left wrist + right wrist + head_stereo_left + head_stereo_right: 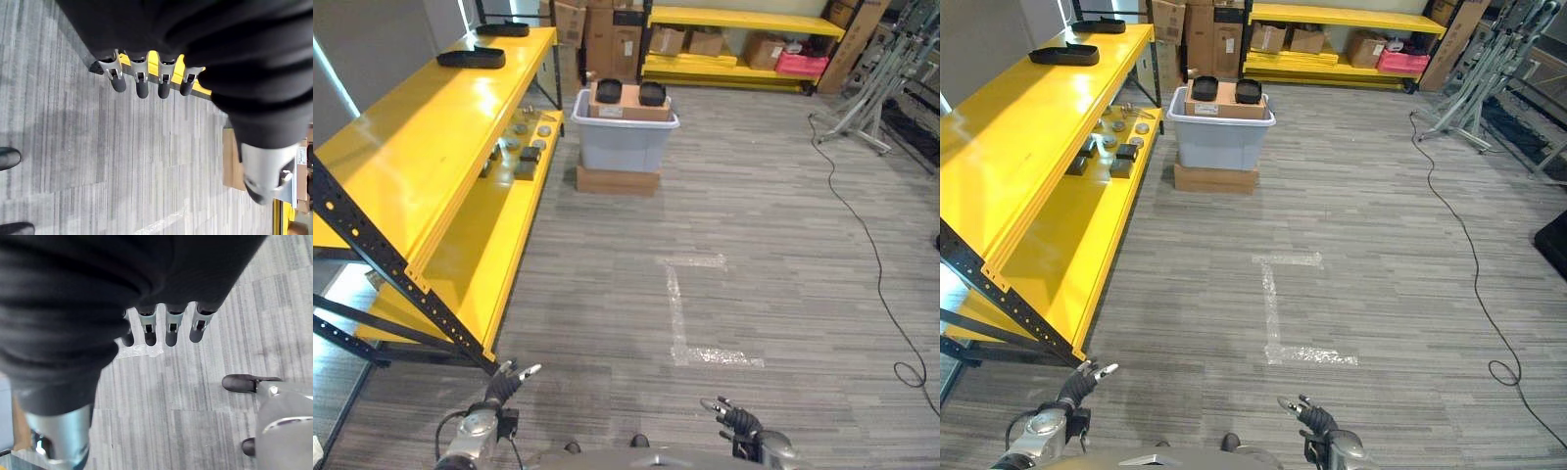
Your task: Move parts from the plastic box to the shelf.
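The robot's left hand (509, 380) hangs low over the grey floor (724, 225), fingers straight and relaxed, holding nothing, just off the near corner post of the yellow shelf (421, 147). To the right, the right hand (732, 415) also hovers above the floor with fingers loosely extended and empty; its wrist view shows the dark fingertips (170, 339) in a row over the planks. Between the two hands and farther ahead, strips of clear tape (690, 323) mark a bracket shape on the floor. Along the left side, the shelf's top level carries two black trays (471, 57), while small metal parts (521, 147) lie on its lower level. Just right of the shelf's far end, well apart from both hands, stands the grey plastic box (624, 137) on a flat cardboard base (617, 180); a cardboard carton (628, 103) sits in it with two black parts (630, 92) on top. A second yellow rack (744, 39) with cartons lines the back wall.
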Robot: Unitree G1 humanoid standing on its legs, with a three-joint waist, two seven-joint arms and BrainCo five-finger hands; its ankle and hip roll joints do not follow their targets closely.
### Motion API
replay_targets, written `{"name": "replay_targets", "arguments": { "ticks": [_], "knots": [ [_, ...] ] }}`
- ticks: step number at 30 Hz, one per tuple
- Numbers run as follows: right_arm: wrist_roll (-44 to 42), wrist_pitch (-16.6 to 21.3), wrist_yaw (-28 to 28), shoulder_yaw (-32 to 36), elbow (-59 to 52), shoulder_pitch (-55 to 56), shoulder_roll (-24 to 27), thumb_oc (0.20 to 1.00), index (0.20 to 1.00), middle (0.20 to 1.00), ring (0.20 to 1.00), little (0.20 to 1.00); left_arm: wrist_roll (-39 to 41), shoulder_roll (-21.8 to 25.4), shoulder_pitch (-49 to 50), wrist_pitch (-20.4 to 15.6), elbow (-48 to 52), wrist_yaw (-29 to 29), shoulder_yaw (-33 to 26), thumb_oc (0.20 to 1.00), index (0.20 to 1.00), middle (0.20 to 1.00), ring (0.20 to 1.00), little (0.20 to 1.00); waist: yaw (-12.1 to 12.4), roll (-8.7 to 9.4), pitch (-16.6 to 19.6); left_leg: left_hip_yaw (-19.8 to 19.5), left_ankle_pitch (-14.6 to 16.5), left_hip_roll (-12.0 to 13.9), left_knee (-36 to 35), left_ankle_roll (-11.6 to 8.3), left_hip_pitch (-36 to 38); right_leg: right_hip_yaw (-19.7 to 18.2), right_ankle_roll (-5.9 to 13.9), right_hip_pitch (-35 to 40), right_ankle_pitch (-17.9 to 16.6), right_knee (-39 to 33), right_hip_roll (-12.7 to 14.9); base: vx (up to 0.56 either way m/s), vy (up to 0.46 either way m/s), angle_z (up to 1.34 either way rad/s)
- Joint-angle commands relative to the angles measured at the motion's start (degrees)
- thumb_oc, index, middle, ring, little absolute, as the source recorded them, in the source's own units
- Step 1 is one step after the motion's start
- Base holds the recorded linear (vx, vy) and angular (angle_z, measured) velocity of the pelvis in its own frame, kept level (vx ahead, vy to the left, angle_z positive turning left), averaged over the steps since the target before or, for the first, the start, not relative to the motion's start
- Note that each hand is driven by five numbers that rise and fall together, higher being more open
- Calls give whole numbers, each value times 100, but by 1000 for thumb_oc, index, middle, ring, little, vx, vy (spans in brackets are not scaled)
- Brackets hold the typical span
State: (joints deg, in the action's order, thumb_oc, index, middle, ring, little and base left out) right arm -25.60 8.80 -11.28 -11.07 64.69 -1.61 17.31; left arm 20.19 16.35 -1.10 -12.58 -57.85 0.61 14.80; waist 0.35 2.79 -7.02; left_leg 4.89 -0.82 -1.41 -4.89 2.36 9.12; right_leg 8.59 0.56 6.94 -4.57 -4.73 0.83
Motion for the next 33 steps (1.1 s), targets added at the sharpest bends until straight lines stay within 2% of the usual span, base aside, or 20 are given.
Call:
{"name": "replay_targets", "arguments": {
  "ticks": [1,2,3,4,5,8,9,11,14,16,17,18,19,20,21,22,26,27,29,33],
  "knots": [
    [-307,298,40,-134,-118,-325,70,1000,1000,1000,1000,1000,154,24,-494,-245,-61,-4,117,1000,1000,1000,1000,1000,18,-66,-144,184,550,-132,-10,210,25,74,366,30,799,702,115,51,59,-2],
    [-269,308,75,-139,-198,-344,38,1000,1000,1000,1000,1000,50,49,-515,-207,-29,23,123,1000,1000,1000,1000,1000,-24,-69,-203,174,579,-169,7,297,-4,49,397,-233,812,1207,112,7,94,-7],
    [-315,226,185,-202,-329,-449,13,1000,1000,1000,1000,1000,-46,90,-605,-144,-62,139,180,1000,1000,1000,1000,1000,-20,-146,-431,273,602,-86,199,342,-110,190,533,-823,648,2374,251,-19,77,-13],
    [-348,205,185,-220,-329,-474,11,1000,1000,1000,1000,1000,-59,94,-622,-141,-77,158,193,1000,1000,1000,1000,1000,-8,-149,-471,278,605,-78,247,347,-142,198,557,-901,609,2514,272,-59,46,-22],
    [-399,189,158,-265,-289,-530,1,1000,1000,1000,1000,1000,-100,101,-645,-147,-132,205,208,1000,1000,1000,1000,1000,20,-139,-587,296,638,-75,380,362,-195,253,652,-1089,399,2755,359,-4,-2,-30],
    [-355,76,90,-285,-145,-538,-82,1000,1000,1000,1000,1000,21,109,-599,-123,-240,190,65,1000,1000,1000,1000,1000,4,-91,-786,421,769,-96,522,317,-78,508,783,-1311,-56,2428,627,189,-71,-27],
    [-260,-45,125,-271,-68,-485,-122,1000,1000,1000,1000,1000,-54,106,-540,-75,-260,188,-2,1000,1000,1000,1000,1000,-61,-65,-809,464,853,-103,547,266,55,579,805,-1350,-132,1960,617,305,-125,-28],
    [-248,-96,102,-237,50,-412,-156,1000,1000,1000,1000,1000,-138,101,-480,-67,-297,210,13,1000,1000,1000,1000,1000,-148,-31,-814,431,965,-137,597,267,157,505,848,-1477,-269,1725,593,273,-125,-15],
    [-216,-217,101,-174,202,-280,-208,1000,1000,1000,1000,1000,-188,82,-418,-42,-392,253,55,1000,1000,1000,1000,1000,-261,-20,-818,388,1128,-183,695,302,292,415,882,-1677,-422,1730,600,279,-135,1],
    [-175,-480,163,-149,414,-178,-197,1000,1000,1000,1000,1000,-263,18,-402,-107,-605,312,45,1000,1000,1000,1000,1000,-339,-84,-735,392,1221,-112,892,228,351,493,551,-1466,87,1506,449,348,-216,2],
    [-156,-705,160,-132,525,-162,-151,1000,1000,1000,1000,1000,-38,-36,-399,-165,-704,343,62,1000,1000,1000,1000,1000,-379,-104,-652,356,1321,-83,1109,171,383,474,398,-1308,259,1369,356,317,-187,-1],
    [-102,-750,152,-112,582,-152,-131,1000,1000,1000,1000,1000,42,-72,-388,-188,-739,336,52,1000,1000,1000,1000,1000,-382,-132,-629,363,1286,-36,1300,112,399,471,330,-1201,325,1295,301,287,-166,1],
    [-22,-823,124,-78,652,-146,-89,1000,1000,1000,1000,1000,137,-115,-388,-218,-758,339,34,1000,1000,1000,1000,1000,-370,-136,-592,394,1030,57,1787,-15,283,475,222,-1040,396,1147,253,273,-245,4],
    [108,-943,114,-46,704,-124,8,1000,1000,1000,1000,1000,258,-185,-398,-245,-705,377,-28,1000,1000,1000,1000,1000,-279,-52,-622,436,379,235,3244,-268,-408,428,25,-698,483,872,229,297,-306,1],
    [164,-1011,172,-30,726,-108,56,1000,1000,1000,1000,1000,354,-210,-408,-214,-649,371,-67,1000,1000,1000,1000,1000,-220,-3,-658,473,173,363,3848,-337,-864,426,-60,-550,524,796,232,278,-296,-28],
    [173,-1019,180,6,770,-87,104,1000,1000,1000,1000,1000,334,-231,-410,-173,-610,333,-112,1000,1000,1000,1000,1000,-165,-2,-703,475,197,496,4166,-337,-1225,411,-107,-413,558,756,195,144,-137,-38],
    [-44,-879,195,157,870,-149,136,1000,1000,1000,1000,1000,116,-284,-389,-18,-576,298,-155,1000,1000,1000,1000,1000,-22,-19,-744,574,261,385,3531,-235,-1535,285,-72,-198,683,733,178,299,-10,-9],
    [-41,-828,228,198,831,-222,148,1000,1000,1000,1000,1000,-23,-305,-273,2,-690,339,-153,1000,1000,1000,1000,1000,81,-111,-754,398,141,123,2566,-231,-1573,16,-14,-99,758,743,28,329,99,-21],
    [115,-853,227,170,786,-242,171,1000,1000,1000,1000,1000,9,-285,-154,-53,-775,339,-143,1000,1000,1000,1000,1000,212,-193,-774,111,-134,-18,1903,-304,-1733,-198,-2,3,855,766,-135,362,80,-39],
    [34,-842,113,71,790,-250,208,1000,1000,1000,1000,1000,-132,-245,77,-151,-928,253,-145,1000,1000,1000,1000,1000,464,-260,-837,6,-632,19,1203,-498,-2069,-303,-83,355,1078,676,-350,316,57,-26]
  ]
}}
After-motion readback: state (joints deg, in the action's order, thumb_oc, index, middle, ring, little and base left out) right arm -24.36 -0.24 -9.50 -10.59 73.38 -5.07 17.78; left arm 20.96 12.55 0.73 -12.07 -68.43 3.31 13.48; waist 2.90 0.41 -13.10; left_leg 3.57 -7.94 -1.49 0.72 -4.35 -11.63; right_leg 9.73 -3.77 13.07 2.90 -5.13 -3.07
